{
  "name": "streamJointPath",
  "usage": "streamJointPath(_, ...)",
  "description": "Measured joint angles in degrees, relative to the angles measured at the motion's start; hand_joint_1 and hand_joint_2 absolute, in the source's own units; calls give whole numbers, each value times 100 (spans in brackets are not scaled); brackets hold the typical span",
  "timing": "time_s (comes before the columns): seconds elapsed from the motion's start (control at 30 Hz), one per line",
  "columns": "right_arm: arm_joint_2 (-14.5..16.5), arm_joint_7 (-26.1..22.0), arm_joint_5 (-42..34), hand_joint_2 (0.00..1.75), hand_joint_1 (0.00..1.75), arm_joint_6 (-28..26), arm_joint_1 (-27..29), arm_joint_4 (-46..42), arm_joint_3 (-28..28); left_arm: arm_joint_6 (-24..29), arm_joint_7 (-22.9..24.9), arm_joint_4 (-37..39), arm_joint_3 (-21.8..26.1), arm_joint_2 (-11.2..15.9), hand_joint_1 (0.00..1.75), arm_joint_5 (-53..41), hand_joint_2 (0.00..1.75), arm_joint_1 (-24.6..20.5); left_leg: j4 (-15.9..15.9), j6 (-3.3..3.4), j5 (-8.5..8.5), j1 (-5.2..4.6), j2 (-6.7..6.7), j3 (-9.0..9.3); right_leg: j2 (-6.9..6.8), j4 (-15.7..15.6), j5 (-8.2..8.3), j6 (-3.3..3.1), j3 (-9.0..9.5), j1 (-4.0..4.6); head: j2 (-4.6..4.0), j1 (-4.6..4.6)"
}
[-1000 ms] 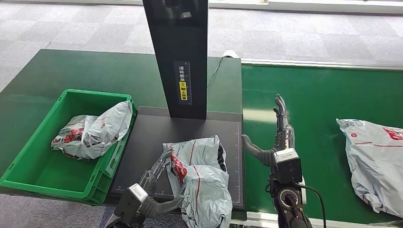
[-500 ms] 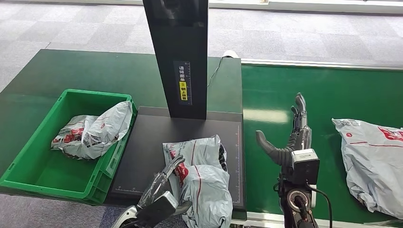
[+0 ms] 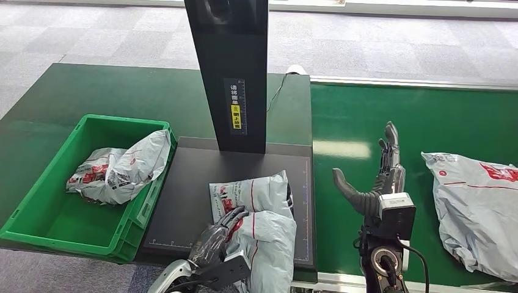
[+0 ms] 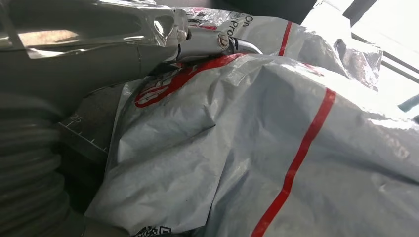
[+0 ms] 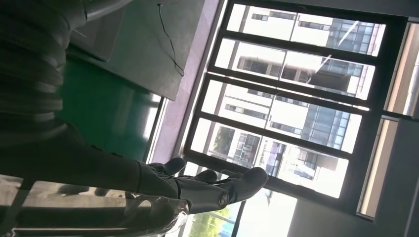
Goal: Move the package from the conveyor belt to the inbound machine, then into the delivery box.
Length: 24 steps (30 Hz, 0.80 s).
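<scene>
I see the package (image 3: 259, 229) lying on the inbound machine (image 3: 183, 195) at its front edge, my left hand (image 3: 217, 235) resting on it with open fingers, grip unclear, probably for the delivery box (image 3: 67, 229), while my right hand (image 3: 372, 183) waits open above the conveyor belt (image 3: 354, 116).

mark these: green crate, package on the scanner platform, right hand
green crate (image 3: 38, 229): head view, bare floor of the crate near its front wall.
package on the scanner platform (image 3: 259, 195): head view, upper grey panel of the bag.
right hand (image 3: 374, 183): head view, palm area between thumb and fingers.
</scene>
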Motion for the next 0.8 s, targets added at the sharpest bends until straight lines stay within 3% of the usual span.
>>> streamJointPath(0.13, 31, 22, 42, 175, 0, 0, 58, -45, -16, -2, 26, 91, -13, -23, 99, 7, 175, -54, 0, 0, 0, 0, 0, 9, -1, 0, 0, 0, 10, 0, 0, 0)
streamJointPath(0.8, 78, 37, 83, 175, 0, 0, 143, -122, -55, 86, 7, 103, 85, -93, 99, 86, 175, -164, -1, 0, 0, 0, 0, 26, -1, 0, 0, 0, 27, -2, 0, 0)
